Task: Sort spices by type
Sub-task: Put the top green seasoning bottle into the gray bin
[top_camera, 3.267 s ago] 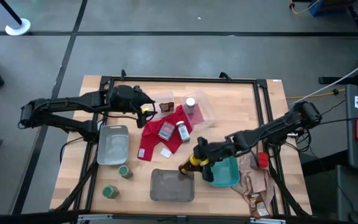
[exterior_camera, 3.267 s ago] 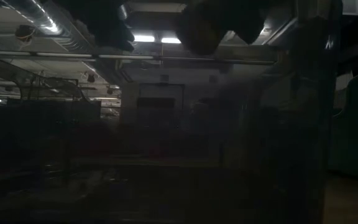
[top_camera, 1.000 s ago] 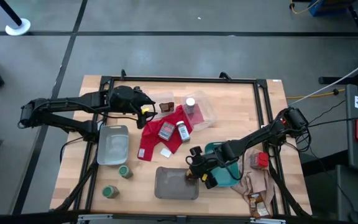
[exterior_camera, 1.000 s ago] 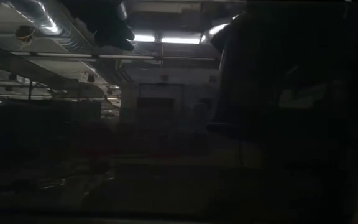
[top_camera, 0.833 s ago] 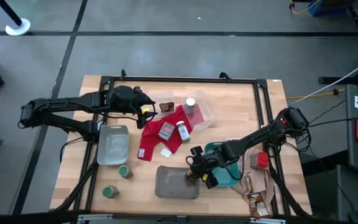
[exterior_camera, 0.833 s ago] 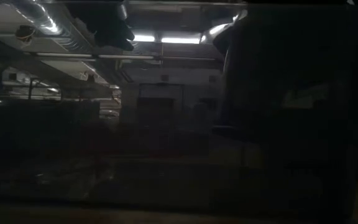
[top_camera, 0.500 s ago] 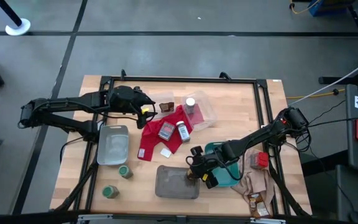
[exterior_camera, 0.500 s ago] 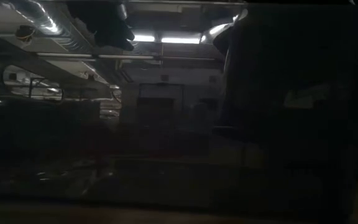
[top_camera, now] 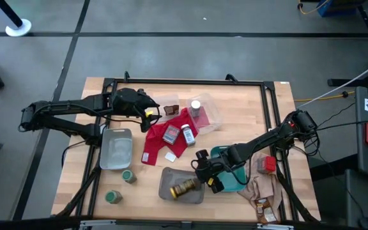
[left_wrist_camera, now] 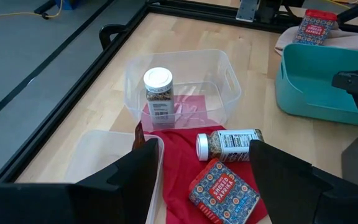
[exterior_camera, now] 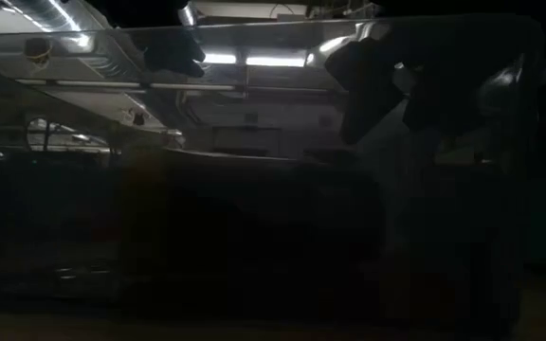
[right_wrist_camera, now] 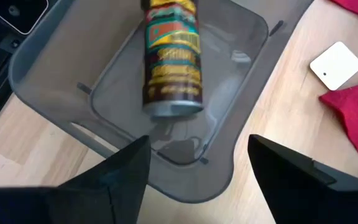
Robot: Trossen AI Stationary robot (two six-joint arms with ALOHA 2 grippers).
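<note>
Right claw [top_camera: 204, 181] stood open over the grey tray [top_camera: 165, 191], having just let go of the yellow-labelled jar [top_camera: 185, 189], which now lay on its side inside: one spice sorted. Left claw [top_camera: 151, 112] waited half-open, empty, at the desk's far side.

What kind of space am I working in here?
Probably a robotics lab or workshop: a wooden table with a black metal frame stands on bare grey floor, cables trail alongside, and exposed ceiling ducts show behind.
</note>
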